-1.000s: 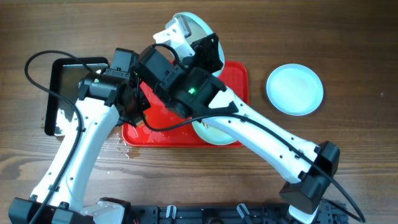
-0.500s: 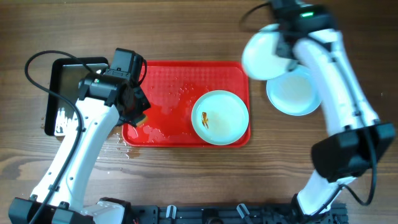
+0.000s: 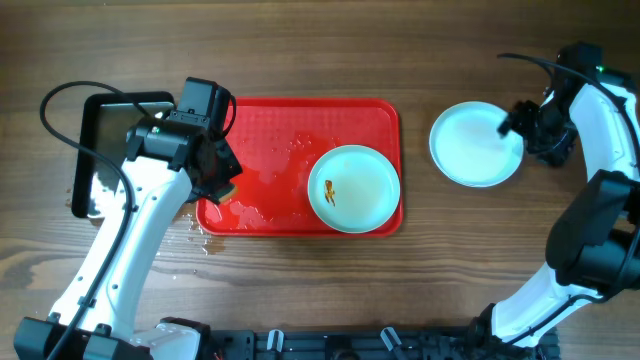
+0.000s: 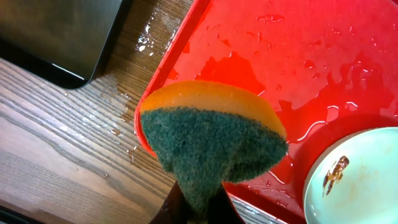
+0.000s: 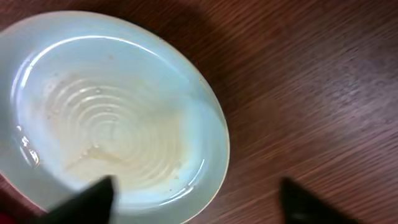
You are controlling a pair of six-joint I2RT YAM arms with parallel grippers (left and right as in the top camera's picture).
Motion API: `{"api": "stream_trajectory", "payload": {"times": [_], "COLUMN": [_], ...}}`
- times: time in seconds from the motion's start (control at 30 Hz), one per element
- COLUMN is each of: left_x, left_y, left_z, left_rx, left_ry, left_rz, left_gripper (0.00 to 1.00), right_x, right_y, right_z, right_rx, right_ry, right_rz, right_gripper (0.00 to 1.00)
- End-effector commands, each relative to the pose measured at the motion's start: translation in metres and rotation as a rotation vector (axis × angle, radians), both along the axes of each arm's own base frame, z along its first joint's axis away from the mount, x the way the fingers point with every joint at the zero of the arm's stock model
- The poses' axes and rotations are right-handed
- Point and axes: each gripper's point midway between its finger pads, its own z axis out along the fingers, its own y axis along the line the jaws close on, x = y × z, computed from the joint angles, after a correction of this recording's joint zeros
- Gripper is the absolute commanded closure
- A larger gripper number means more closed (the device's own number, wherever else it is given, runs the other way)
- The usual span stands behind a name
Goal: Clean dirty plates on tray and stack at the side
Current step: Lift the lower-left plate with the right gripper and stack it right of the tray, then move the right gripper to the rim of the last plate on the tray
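Observation:
The red tray (image 3: 270, 130) lies mid-table, wet with water. One pale plate (image 3: 354, 188) with a brown smear sits in its right half and also shows in the left wrist view as a plate (image 4: 360, 180). Another pale plate (image 3: 476, 143) rests on the wood to the right of the tray. My right gripper (image 3: 512, 127) stands open at that plate's right rim; in its wrist view the plate (image 5: 112, 118) lies flat and the gripper (image 5: 199, 202) straddles its rim without gripping. My left gripper (image 3: 222, 185) is shut on a green-and-orange sponge (image 4: 211, 140) over the tray's left edge (image 4: 168, 68).
A black metal pan (image 3: 110, 150) sits left of the tray, seen also as a pan (image 4: 56, 31) in the left wrist view. Water drops lie on the wood by the tray's left corner. Bare wooden table lies in front of and behind the tray.
My right arm swung from above the tray to the right with a plate, set it down on the plate there, and its gripper opened. The left arm and sponge stayed still.

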Motion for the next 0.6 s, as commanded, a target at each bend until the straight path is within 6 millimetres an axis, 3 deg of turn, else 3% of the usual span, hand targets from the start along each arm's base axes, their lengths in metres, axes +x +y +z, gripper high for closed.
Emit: {"api": "stream_trajectory", "payload": {"times": [0.0,0.1,0.2,0.3,0.37,0.43,0.47,0.57], "left_x": [0.001,0.001,0.001,0.001,0.001,0.001,0.001,0.000], "left_y": [0.004,0.004,0.004,0.004,0.004,0.004,0.004,0.004], "left_z": [-0.002,-0.002,-0.002,-0.002,-0.002,-0.002,-0.002,-0.002], "left_rx": [0.017,0.017,0.017,0.017,0.017,0.017,0.017,0.018], "left_ry": [0.003,0.003,0.004,0.004,0.004,0.003,0.004,0.007], "left_rz": [-0.002,-0.002,-0.003,-0.003,-0.003,-0.003,-0.003,-0.003], "left_gripper": [0.96,0.96,0.96,0.96,0.96,0.96,0.96,0.96], "right_x": [0.013,0.002,-0.011,-0.019,-0.032,-0.039,-0.041,-0.043], "right_y": [0.073,0.133,0.183,0.201,0.225,0.235,0.238,0.230], "right_z": [0.014,0.016,0.002,-0.016,-0.026,-0.029,-0.029,-0.033], "right_rx": [0.369,0.425,0.220,-0.015,-0.019,-0.019,-0.018,-0.062], "right_ry": [-0.105,-0.052,0.025,0.067,0.075,0.084,0.085,0.100], "right_rz": [0.152,0.331,0.603,0.656,0.729,0.728,0.721,0.713], "right_gripper": [0.00,0.00,0.00,0.01,0.27,0.43,0.47,0.47]}}
